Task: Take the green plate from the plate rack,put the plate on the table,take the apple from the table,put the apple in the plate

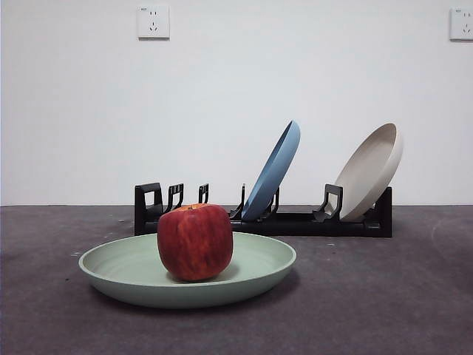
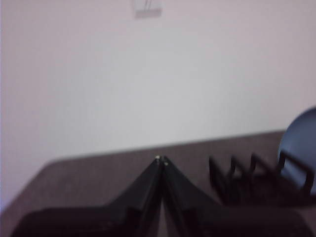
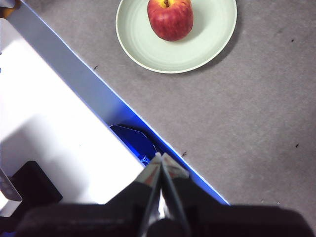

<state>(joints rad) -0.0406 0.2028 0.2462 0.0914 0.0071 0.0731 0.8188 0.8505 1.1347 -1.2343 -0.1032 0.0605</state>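
Red apple (image 1: pixel 195 242) is sitting in the green plate (image 1: pixel 133 270) on the bench (image 1: pixel 384 296), at 6 o'clock from the plate rack (image 1: pixel 295 222); both grippers' jaws are resting closed, holding nothing.

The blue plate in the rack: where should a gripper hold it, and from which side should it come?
Probably by the upper rim of the blue plate, coming from above. It stands on edge in the plate rack, leaning toward the cream plate, so its top edge is free, while the lower edge sits between the holders. The thin rim suits two jaws, one on each face.
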